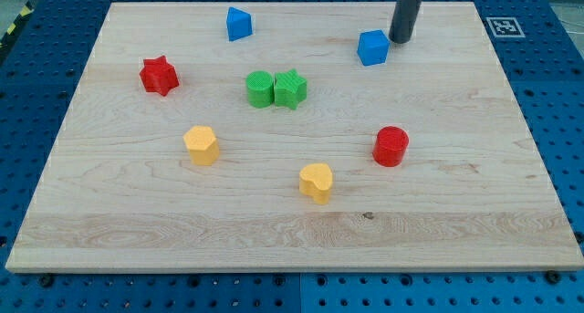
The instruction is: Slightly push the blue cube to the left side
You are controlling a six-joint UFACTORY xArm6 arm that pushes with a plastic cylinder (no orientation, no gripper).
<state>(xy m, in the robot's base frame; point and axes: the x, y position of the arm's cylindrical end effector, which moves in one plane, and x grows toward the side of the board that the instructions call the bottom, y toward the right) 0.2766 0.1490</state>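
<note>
The blue cube [372, 47] sits near the view's top, a little right of the middle of the wooden worktop [474, 213]. My tip [399, 39] stands just beside it, on the cube's right and slightly toward the view's top; I cannot tell if the two touch already or if a thin gap remains. This placing makes sense for the task, in my judgement: a tip on the right side of the cube can slide toward the view's left and carry the cube that way. Because the tip is a bit high against the cube's centre, the push may also turn the cube or send it slightly downward.

There is no claw on this arm, only the straight dark rod, so nothing is spread, pressed together or pinched; the rod holds nothing.

The way to the left of the cube is free for a short push. The blue wedge-like block [238, 24] is well apart at the view's top left, and the two green blocks [276, 88], touching each other, lie lower and to the left.
</note>
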